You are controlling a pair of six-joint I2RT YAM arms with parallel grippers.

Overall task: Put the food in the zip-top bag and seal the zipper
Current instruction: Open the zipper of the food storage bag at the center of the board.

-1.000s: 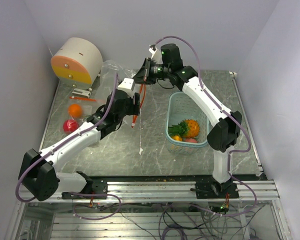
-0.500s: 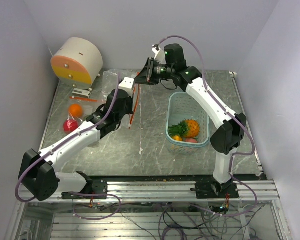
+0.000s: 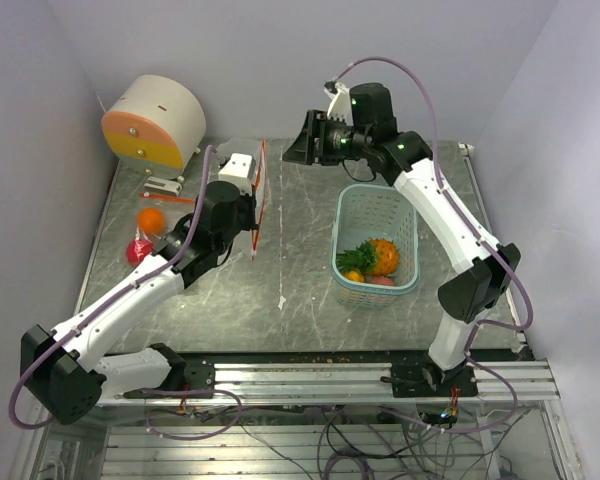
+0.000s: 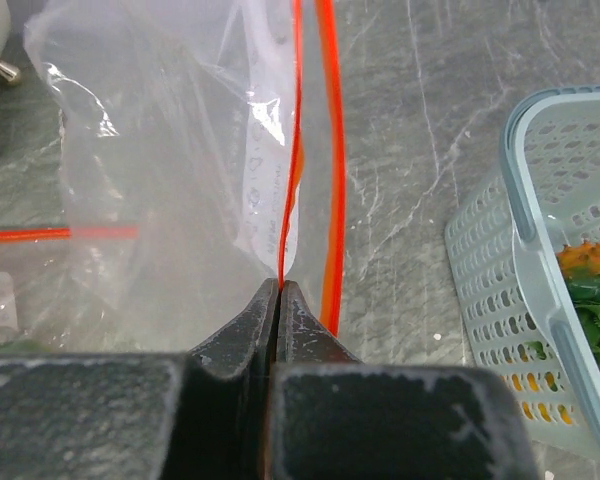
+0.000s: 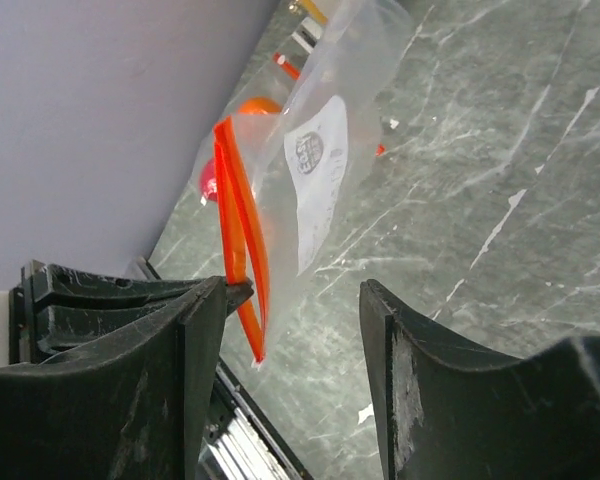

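Observation:
The clear zip-top bag [image 4: 180, 150] hangs upright with its orange zipper [image 3: 259, 195] on edge. My left gripper [image 4: 280, 287] [image 3: 250, 215] is shut on one zipper lip; the other lip stands apart just to the right. To the right of the bag, my right gripper [image 5: 295, 290] [image 3: 302, 150] is open with nothing between its fingers. Food: an orange fruit [image 3: 151, 220] and a red one [image 3: 138, 250] lie on the table at the left. An orange piece with green leaves [image 3: 380, 255], a yellow piece [image 3: 354, 275] and a peach one [image 3: 380, 282] lie in the teal basket [image 3: 342, 225].
A round white, orange and yellow drum [image 3: 155, 122] stands at the back left, a small white part [image 3: 163, 184] in front of it. An orange strip [image 4: 60, 235] lies flat on the table left of the bag. Walls close in on the left, back and right.
My right gripper has let go of the zipper, opened and drawn back to the right. My left gripper has shut on the zipper and carried the bag a little left and back.

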